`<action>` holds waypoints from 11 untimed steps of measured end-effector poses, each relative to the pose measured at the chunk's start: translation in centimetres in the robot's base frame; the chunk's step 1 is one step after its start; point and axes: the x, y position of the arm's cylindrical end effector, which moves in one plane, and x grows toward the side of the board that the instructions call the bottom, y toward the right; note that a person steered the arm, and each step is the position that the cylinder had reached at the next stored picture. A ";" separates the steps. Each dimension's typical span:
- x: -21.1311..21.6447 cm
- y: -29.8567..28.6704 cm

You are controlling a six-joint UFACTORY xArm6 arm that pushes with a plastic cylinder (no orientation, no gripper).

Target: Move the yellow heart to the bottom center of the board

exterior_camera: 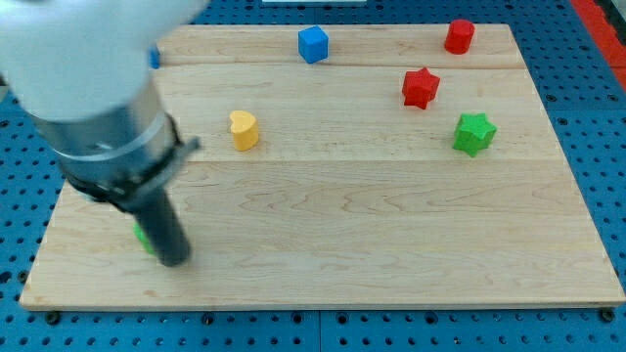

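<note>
Approach step: no claw fitted, my tip (174, 260) sits low at the worktop (391, 244) view's left, well below the untouched yellow heart (244, 129); next, circle above it and push down-right.

Yellow heart (244, 129): small block, resting flat on the wooden board, upper left of centre, clear of other blocks.
</note>
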 end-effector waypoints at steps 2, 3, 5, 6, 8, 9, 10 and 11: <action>-1.5 -1.2; -7.8 2.0; -18.8 4.9; -13.8 12.6; -7.6 15.4; -9.4 12.3; -4.8 8.9; -1.4 13.6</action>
